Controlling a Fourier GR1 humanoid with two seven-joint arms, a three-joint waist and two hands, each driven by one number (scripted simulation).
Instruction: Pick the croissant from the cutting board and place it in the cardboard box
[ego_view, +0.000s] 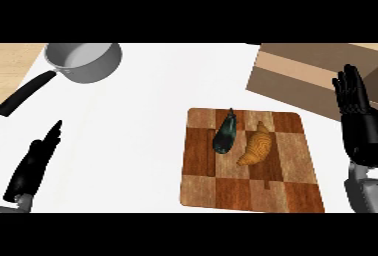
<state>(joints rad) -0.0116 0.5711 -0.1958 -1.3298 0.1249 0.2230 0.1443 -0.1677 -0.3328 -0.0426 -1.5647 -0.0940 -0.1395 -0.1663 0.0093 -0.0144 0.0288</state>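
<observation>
head view: steep look down onto a white surface (148, 130), with a strip of pale wood (16, 54) at the far left corner.
checkered brown wooden cutting board (251, 192): flat on the surface, right of centre, on the near side.
golden-brown curved croissant (255, 146): lying on the cutting board, in its far half, right of the middle; touched by neither hand.
dark green elongated vegetable (226, 132): also on the cutting board, just left of the croissant, narrow tip pointing far; contact with the croissant not clear.
plain brown cardboard box (295, 75): far right on the surface, beyond the cutting board's far right corner, apart from the croissant.
grey metal saucepan with a black handle (87, 61): far left, handle running toward the near left, well apart from the cutting board.
left hand (33, 167): black, at the near left, over the surface; fingers straight and close together, pointing far; holding nothing.
right hand (353, 117): black, at the right edge, right of the cutting board; fingers straight and upright, tips overlapping the cardboard box; holding nothing.
</observation>
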